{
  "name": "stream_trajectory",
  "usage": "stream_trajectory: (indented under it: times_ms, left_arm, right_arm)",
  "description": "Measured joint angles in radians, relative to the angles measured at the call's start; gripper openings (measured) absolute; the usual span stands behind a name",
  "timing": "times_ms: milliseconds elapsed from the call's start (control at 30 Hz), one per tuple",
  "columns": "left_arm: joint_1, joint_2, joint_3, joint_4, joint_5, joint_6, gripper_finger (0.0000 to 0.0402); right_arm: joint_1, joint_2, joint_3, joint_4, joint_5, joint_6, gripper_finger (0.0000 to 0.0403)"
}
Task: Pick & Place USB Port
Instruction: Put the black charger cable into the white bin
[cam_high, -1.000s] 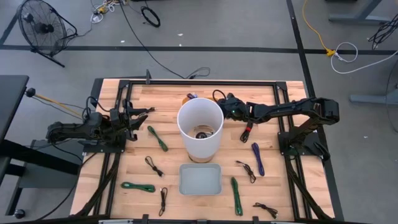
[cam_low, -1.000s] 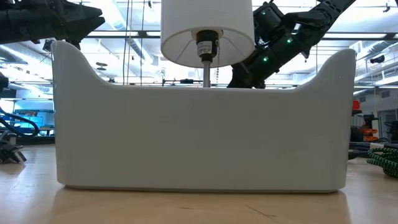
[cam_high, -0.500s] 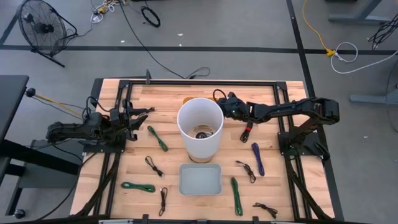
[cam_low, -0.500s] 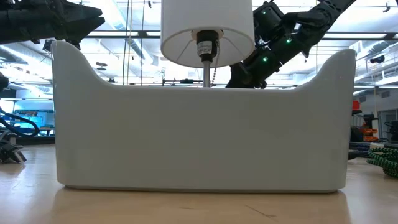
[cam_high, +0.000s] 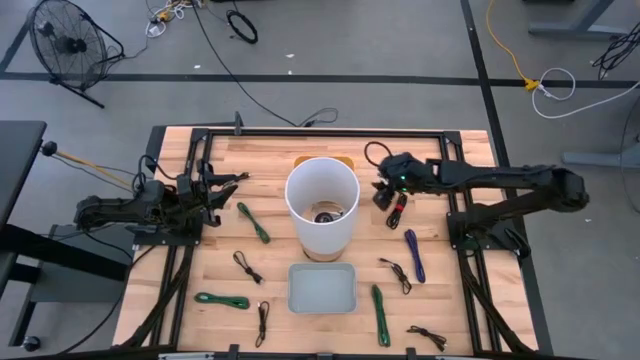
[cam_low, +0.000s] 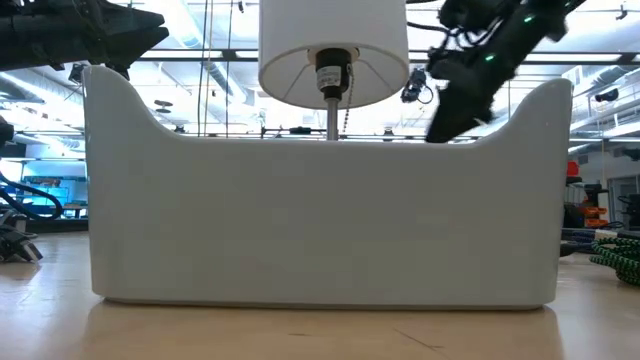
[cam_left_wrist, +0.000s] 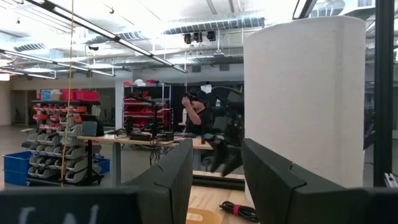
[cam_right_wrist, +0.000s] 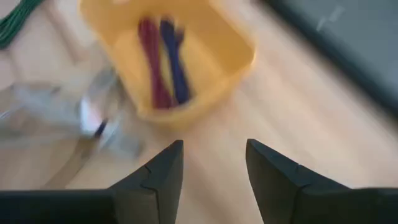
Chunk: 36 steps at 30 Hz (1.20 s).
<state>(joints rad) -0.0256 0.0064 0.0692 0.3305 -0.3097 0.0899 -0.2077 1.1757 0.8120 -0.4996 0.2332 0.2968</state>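
Here the right gripper (cam_high: 382, 192), open and empty, hangs near the yellow bin (cam_right_wrist: 180, 59) holding cables.

I have the dark right gripper (cam_high: 384, 192) reaching in from the right side of the table, arm stretched nearly level across its far half, the two dark fingers (cam_right_wrist: 163, 177) parted with nothing between them. My dark left gripper (cam_high: 222, 186) waits at the table's left edge, arm folded, held high, fingers (cam_left_wrist: 172, 180) spread apart and empty, pointing toward the centre.
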Motion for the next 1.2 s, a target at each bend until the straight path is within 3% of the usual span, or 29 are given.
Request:
stream_trajectory:
  times_ms: [133, 300, 500, 767, 967, 1200]
  left_arm:
    - [0.000, 0.000, 0.000, 0.000, 0.000, 0.000, 0.0144]
    - [0.000, 0.000, 0.000, 0.000, 0.000, 0.000, 0.0144]
    - [0.000, 0.000, 0.000, -0.002, 0.000, -0.001, 0.0144]
    - [0.000, 0.000, 0.000, -0.004, 0.000, -0.001, 0.0144]
    - [0.000, 0.000, 0.000, -0.004, 0.000, -0.001, 0.0144]
    - [0.000, 0.000, 0.000, -0.004, 0.000, -0.001, 0.0144]
  right_arm:
    - [0.006, -0.049, 0.000, -0.219, -0.109, 0.140, 0.0176]
    - [0.035, -0.046, -0.006, -0.407, -0.061, 0.299, 0.0176]
    - [0.043, -0.044, -0.103, -0.382, -0.032, 0.426, 0.0176]
    - [0.040, -0.044, -0.261, -0.241, -0.043, 0.449, 0.0176]
    - [0.030, -0.043, -0.276, -0.143, -0.041, 0.399, 0.0176]
    - [0.030, -0.043, -0.276, -0.165, -0.032, 0.409, 0.0176]
